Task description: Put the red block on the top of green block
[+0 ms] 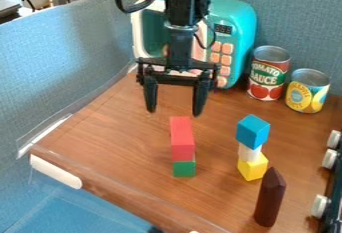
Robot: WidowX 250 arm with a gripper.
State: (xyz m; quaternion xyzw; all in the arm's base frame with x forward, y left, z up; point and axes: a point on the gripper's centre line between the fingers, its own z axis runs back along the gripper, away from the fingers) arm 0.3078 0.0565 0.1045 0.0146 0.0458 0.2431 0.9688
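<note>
gripper [174,112] is hanging, fingers spread | smooth oblong red block [181,138] is resting atop green block [184,169] | wood-grain table [120,132] is running between them and blue cube [253,131] — angular, smooth-faced

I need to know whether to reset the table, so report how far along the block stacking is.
Done, by the look of it: the red block sits on top of the green block. In hand: nothing; the gripper hangs open above and behind the stack, clear of it. Left: no stacking step that I can see, perhaps just parking the arm.
</note>
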